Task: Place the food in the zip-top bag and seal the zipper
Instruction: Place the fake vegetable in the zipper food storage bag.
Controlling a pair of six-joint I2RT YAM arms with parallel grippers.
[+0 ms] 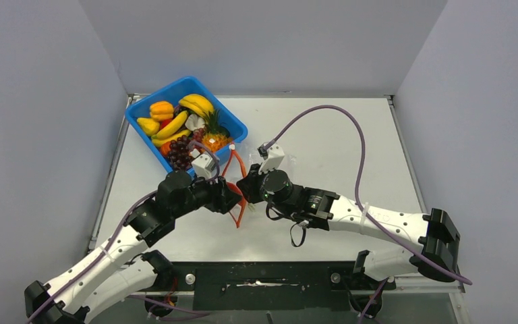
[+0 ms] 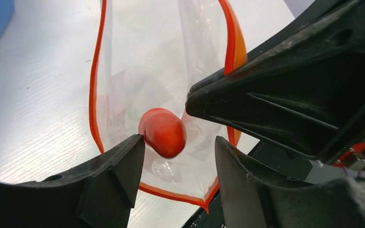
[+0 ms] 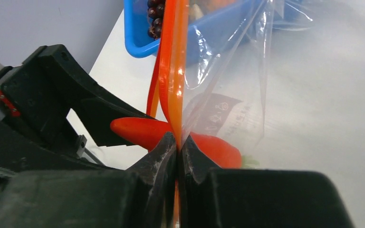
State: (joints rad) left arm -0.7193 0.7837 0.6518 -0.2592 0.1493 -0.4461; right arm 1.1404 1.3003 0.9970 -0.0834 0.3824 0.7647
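Right wrist view: the right gripper has its two fingers pressed fully together, and the zipper is pinched between them. The red-orange strip rises straight up from the tips. The zip-top bag hangs from this strip as a clear, wrinkled sheet. Just behind the closed fingertips lies the carrot, nearly level, with its thin end toward the left of the view and a bit of green at the other end.

In the left wrist view the left gripper stands about half open. The carrot shows between its fingertips, close to or touching one finger and apart from the other, so it is not squeezed. It sits inside the loop that the zipper makes, in the open mouth of the bag; how deep, I cannot tell. The black body of the right gripper fills the right side of this view, at the strip.

In the top external view both grippers meet near the middle of the tabletop, a little toward its left edge, with the bag between them. The blue bin stands at the far left corner. In it are the bananas, an orange pepper, a yellow pepper, the pineapple and the grapes.
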